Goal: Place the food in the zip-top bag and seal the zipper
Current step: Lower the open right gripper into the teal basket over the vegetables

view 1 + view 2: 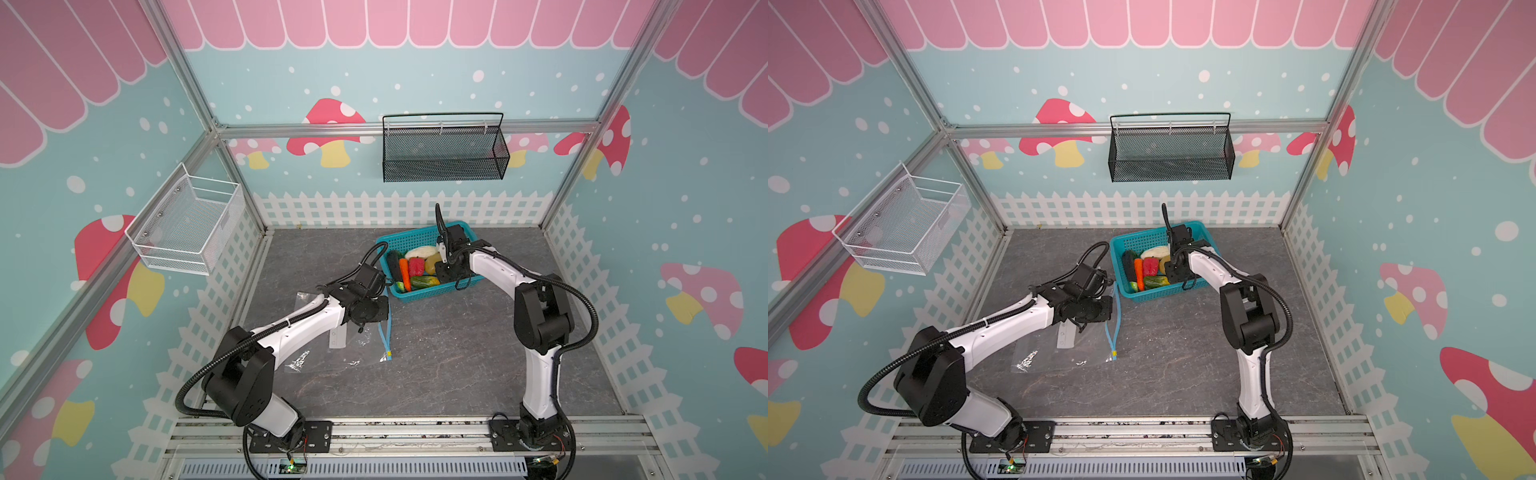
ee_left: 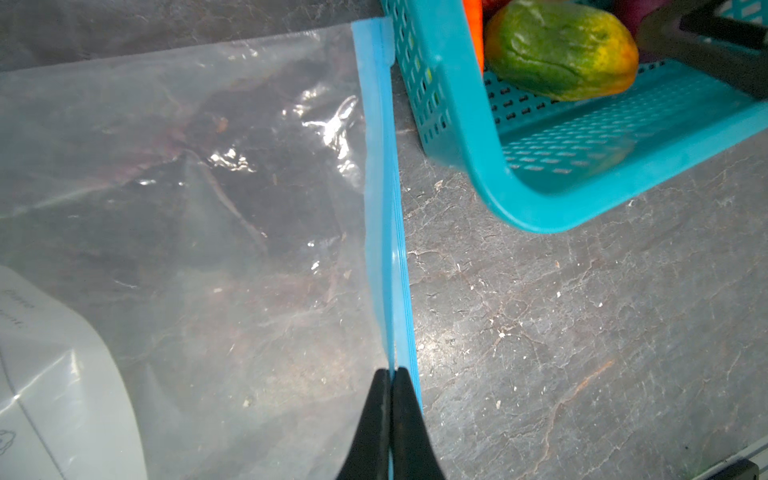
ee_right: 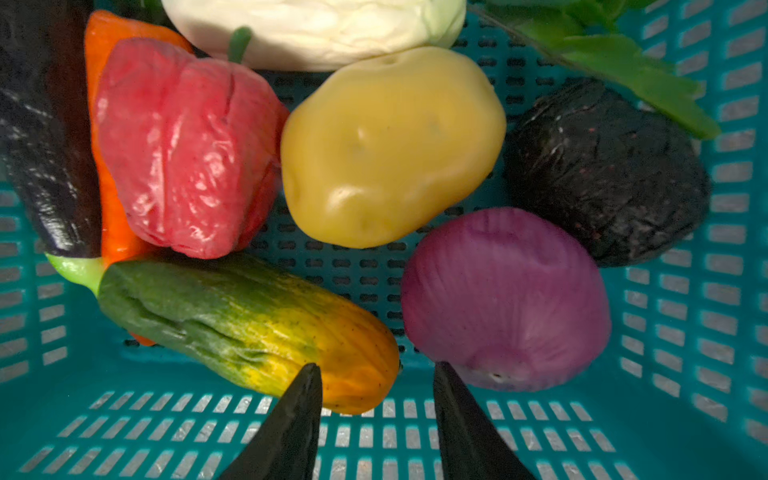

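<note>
The zip-top bag (image 1: pixel 332 349) lies flat on the grey floor, clear, with a white label (image 2: pixel 54 374). Its zipper (image 2: pixel 384 208) is a light-blue strip along the edge facing the basket, with a yellow slider (image 1: pixel 389 354) at the near end. My left gripper (image 2: pixel 390 372) is shut on the zipper strip, and in both top views it (image 1: pixel 380 311) sits over the bag's far part. The food fills a teal basket (image 3: pixel 685 374): yellow potato (image 3: pixel 390 145), purple onion (image 3: pixel 505 299), red pepper (image 3: pixel 183 145), green-yellow cucumber (image 3: pixel 232 320), white radish (image 3: pixel 316 29), carrot (image 3: pixel 108 208), eggplant (image 3: pixel 37 145). My right gripper (image 3: pixel 376 365) hangs open over the basket, holding nothing.
The teal basket (image 1: pixel 432 291) stands just beyond the bag's zipper edge, near the back of the floor. A black mesh basket (image 1: pixel 444 153) hangs on the back wall and a white wire basket (image 1: pixel 187 224) on the left wall. A dark round vegetable (image 3: pixel 602 170) lies beside the onion.
</note>
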Controlling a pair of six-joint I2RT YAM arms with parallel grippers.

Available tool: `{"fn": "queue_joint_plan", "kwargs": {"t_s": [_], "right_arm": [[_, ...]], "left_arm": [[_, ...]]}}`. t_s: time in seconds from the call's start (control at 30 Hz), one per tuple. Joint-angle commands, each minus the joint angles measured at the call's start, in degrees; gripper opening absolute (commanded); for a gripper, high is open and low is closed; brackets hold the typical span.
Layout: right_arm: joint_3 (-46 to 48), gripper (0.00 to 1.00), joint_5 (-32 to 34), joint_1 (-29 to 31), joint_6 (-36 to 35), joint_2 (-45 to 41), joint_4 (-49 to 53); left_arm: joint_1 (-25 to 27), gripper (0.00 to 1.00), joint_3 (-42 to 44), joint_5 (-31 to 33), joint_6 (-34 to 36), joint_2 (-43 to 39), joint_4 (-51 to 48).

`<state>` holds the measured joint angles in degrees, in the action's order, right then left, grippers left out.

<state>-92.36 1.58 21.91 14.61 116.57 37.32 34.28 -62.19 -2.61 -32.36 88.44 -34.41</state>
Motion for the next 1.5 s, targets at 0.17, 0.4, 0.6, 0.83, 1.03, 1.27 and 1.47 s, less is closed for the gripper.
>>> {"fn": "queue_joint_plan", "kwargs": {"t_s": [0.17,0.4,0.6,0.83,1.03,1.27,1.47], "right_arm": [[5.9,0.49,3.5,1.0,1.0,-6.8,-1.0],[4.1,0.48,9.2,-3.9,1.0,-7.3,-0.9],[4.9,0.47,10.5,-9.1,0.8,-6.2,-0.8],[8.5,0.47,8.8,-9.3,1.0,-8.8,-0.7],[13.8,0.47,8.0,-9.3,1.4,-13.0,-1.2],[18.9,0.47,5.9,-9.1,1.9,-16.3,-2.1],[21.8,0.47,4.6,-9.0,2.2,-18.1,-3.0]], "left_arm": [[0.5,0.0,-0.8,-0.7,-0.6,1.3,1.3],[1.6,0.0,0.3,-0.9,-1.8,0.2,2.1],[2.4,0.0,1.2,-0.7,-2.4,-0.5,2.4],[2.5,0.0,1.4,-0.4,-2.4,-1.4,2.4],[2.6,0.0,0.8,-0.6,-1.9,-0.9,2.5],[2.6,0.0,-0.2,-0.9,-1.6,0.0,2.4],[2.6,0.0,-0.6,-0.9,-1.3,0.0,2.4]]}}
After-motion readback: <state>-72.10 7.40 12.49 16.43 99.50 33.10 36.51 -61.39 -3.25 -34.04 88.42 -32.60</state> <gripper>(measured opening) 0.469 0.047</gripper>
